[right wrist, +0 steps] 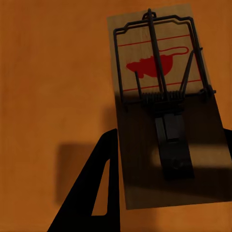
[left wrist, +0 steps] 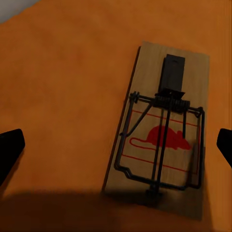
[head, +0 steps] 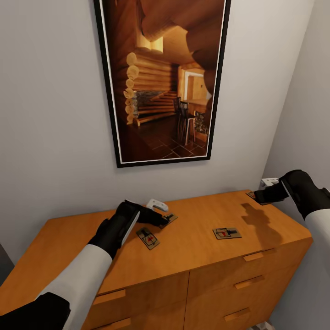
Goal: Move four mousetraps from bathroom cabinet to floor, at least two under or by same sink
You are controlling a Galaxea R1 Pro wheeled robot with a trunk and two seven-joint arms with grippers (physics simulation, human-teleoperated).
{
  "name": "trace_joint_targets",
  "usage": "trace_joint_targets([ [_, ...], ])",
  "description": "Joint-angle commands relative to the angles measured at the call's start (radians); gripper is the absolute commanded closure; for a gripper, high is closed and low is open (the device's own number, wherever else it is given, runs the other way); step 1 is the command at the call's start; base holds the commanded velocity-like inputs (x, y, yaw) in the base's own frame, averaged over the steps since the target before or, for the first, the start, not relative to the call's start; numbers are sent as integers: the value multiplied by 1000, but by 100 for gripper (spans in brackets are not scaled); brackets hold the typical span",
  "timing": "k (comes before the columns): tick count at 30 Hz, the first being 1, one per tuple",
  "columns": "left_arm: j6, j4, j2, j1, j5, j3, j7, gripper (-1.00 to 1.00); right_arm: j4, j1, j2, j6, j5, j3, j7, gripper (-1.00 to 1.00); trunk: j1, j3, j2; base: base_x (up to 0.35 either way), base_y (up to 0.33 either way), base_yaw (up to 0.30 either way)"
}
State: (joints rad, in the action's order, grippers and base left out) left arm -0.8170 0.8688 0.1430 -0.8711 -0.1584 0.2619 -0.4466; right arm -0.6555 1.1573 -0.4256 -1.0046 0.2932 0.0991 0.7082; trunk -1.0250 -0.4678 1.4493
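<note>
Four mousetraps lie on the flat top of the cabinet (head: 192,247), none yet on the floor. The left gripper (head: 158,219) hovers low over the trap nearest the wall (head: 170,218). In the left wrist view its two dark fingertips (left wrist: 9,150) stand wide apart at either side, with the trap (left wrist: 162,140) lying flat between them and closer to one side; the jaws are open and hold nothing. This stance suits a straight descent to pinch the board across its width.

The right gripper (head: 263,196) is stretched to the far right corner of the cabinet top, over the trap there (head: 250,195). The right wrist view shows that trap (right wrist: 166,106) flat on the wood with one dark finger (right wrist: 96,188) beside its long edge. The other finger is barely visible, so whether this gripper is open or closed cannot be told (it does not appear to be lifting the board).

Two further traps lie free on the top: one beside the left wrist (head: 148,238), one near the middle (head: 227,233).

Surroundings: the small white piece just behind the left gripper, near the wall, is part of the gripper itself. A large framed picture (head: 162,82) hangs above. The white piece near the right wall is part of the right gripper.
</note>
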Motion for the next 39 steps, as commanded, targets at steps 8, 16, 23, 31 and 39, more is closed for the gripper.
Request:
trace_joint_targets([
  [8,-1,-26,7,0,-12,5,-21,-100,-1,1,-1,-2,9,4,11,100,0,-1,1,0,0,0],
  [16,1,-43,6,-1,-19,26,-89,-100,-1,1,-1,-2,9,4,11,100,0,-1,1,0,0,0],
  [23,0,-45,6,-1,-23,35,-102,-100,-1,1,-1,-2,10,4,11,100,0,-1,1,0,0,0],
  [31,0,-45,7,-1,-24,37,-104,-100,-1,1,-1,-2,10,4,11,100,0,-1,1,0,0,0],
  [39,-1,-47,6,-1,-26,36,-100,-100,-1,1,-1,-2,10,4,11,100,0,-1,1,0,0,0],
])
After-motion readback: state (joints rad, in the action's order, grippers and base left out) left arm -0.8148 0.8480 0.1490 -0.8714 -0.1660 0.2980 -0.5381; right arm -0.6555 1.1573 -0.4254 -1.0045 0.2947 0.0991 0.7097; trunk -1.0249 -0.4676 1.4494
